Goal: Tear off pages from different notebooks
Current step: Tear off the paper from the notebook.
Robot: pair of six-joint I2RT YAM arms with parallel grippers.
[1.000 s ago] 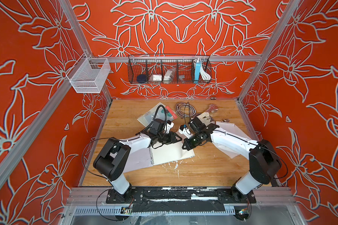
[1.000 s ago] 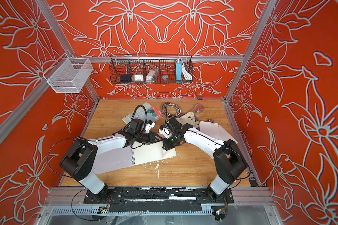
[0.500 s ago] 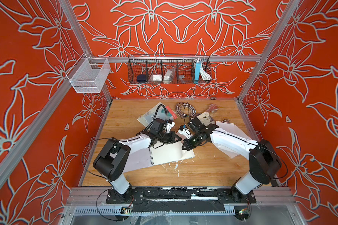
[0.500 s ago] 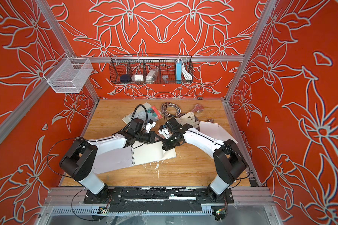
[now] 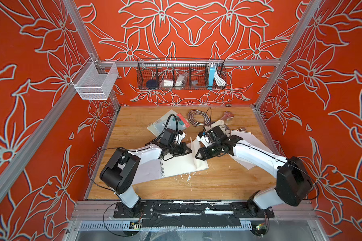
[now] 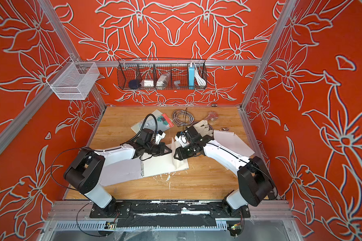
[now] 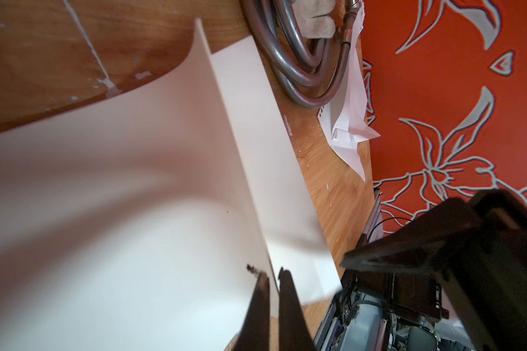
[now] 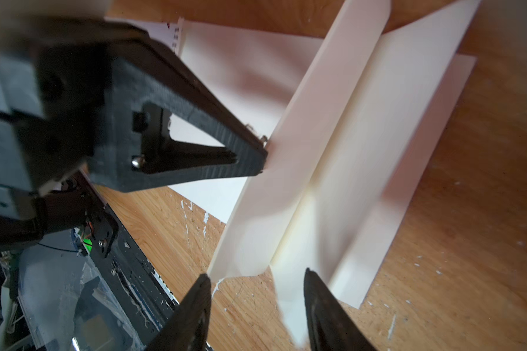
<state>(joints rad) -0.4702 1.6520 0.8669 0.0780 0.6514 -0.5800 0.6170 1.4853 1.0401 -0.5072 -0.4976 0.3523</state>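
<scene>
While the open notebook lies flat mid-table with its wire spiral down the middle, its top page is pulled up into a thin, stiff ridge between the two arms. The page is smooth, blank, cream-white paper. In the left wrist view it curves up from the flat sheet like a sail.

The left gripper has its dark tapered fingers pressed together on the raised edge of that page, the paper pinched between them. In a top view the gripper sits right at the ridge.

The right gripper has its black pointed fingers well apart. The low end of the folded page reaches into the gap, but blur hides whether it touches them. In a top view this gripper is just across the ridge from the left one.

The Steno notebook is light blue with a red strip and lies closed at the back, behind the left arm. Torn pages sit at the right, partly under the right arm; they are white, one with a ragged punched edge. In the left wrist view one of them is creased.

An off-white fabric glove and a coiled, ribbed metal hose lie at the back. The table is grained wood with white flecks.
</scene>
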